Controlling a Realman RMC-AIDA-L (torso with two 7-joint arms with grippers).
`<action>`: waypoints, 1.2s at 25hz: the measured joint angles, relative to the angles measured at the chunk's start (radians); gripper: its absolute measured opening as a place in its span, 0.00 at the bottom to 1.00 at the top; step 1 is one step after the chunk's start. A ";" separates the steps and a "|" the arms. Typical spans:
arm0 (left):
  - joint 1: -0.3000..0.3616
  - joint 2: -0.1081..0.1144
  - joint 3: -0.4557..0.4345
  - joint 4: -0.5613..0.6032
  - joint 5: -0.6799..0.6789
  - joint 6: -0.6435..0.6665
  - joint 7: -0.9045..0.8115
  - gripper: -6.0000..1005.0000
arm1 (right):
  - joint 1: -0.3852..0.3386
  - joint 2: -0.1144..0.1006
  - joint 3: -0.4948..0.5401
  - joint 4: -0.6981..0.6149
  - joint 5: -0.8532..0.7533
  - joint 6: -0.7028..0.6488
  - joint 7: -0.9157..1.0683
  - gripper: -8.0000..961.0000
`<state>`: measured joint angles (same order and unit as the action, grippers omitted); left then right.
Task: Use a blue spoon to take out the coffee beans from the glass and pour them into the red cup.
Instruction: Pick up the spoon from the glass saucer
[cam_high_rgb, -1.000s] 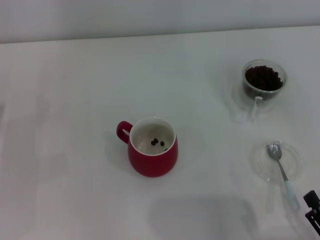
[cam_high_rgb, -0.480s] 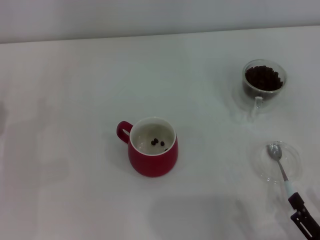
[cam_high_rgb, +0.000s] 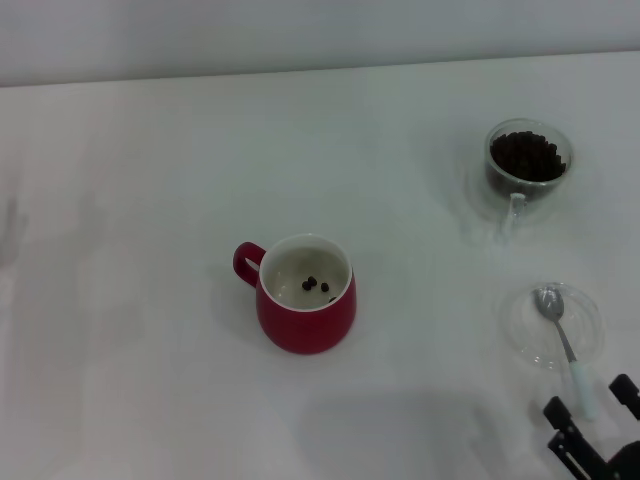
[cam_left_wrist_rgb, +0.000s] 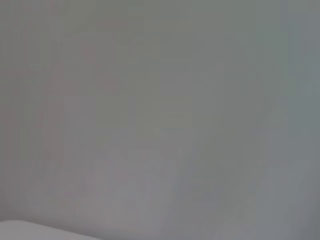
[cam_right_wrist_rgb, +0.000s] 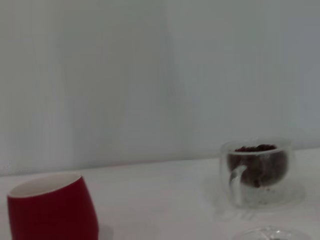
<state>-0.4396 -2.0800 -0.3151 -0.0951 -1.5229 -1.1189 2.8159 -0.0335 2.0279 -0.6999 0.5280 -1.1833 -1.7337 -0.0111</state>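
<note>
The spoon (cam_high_rgb: 565, 345) lay with its bowl in a saucer (cam_high_rgb: 553, 325), handle toward the right gripper (cam_high_rgb: 596, 425), jaws spread. Light, stiff, slippery; probably best pinched mid-handle.

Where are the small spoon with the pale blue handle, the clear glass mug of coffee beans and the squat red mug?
Blue-handled spoon (cam_high_rgb: 580, 385): head view, handle.
Clear glass mug (cam_high_rgb: 529, 158): head view, bean-filled middle.
Red mug (cam_high_rgb: 303, 324): head view, outer wall.

Looks like a plain test setup or lab, not a home: bare white counter (cam_high_rgb: 150, 150) running to a blank pale wall (cam_high_rgb: 300, 30) at its far edge. Only staged props: red cup (cam_high_rgb: 305, 310), glass (cam_high_rgb: 528, 165), clear saucer (cam_high_rgb: 590, 320).
</note>
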 joint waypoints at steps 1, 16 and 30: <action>0.000 0.000 0.000 0.000 0.000 0.002 0.000 0.87 | 0.006 0.000 0.001 0.000 -0.004 0.008 0.000 0.90; -0.001 -0.002 0.001 -0.009 0.000 0.004 -0.001 0.87 | 0.015 -0.002 0.010 -0.006 -0.003 0.061 -0.006 0.89; -0.001 -0.002 0.001 -0.011 0.000 0.004 0.000 0.87 | 0.021 -0.003 0.013 -0.010 0.007 0.067 -0.005 0.82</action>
<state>-0.4402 -2.0816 -0.3144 -0.1059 -1.5233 -1.1151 2.8155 -0.0123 2.0248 -0.6871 0.5177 -1.1760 -1.6669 -0.0160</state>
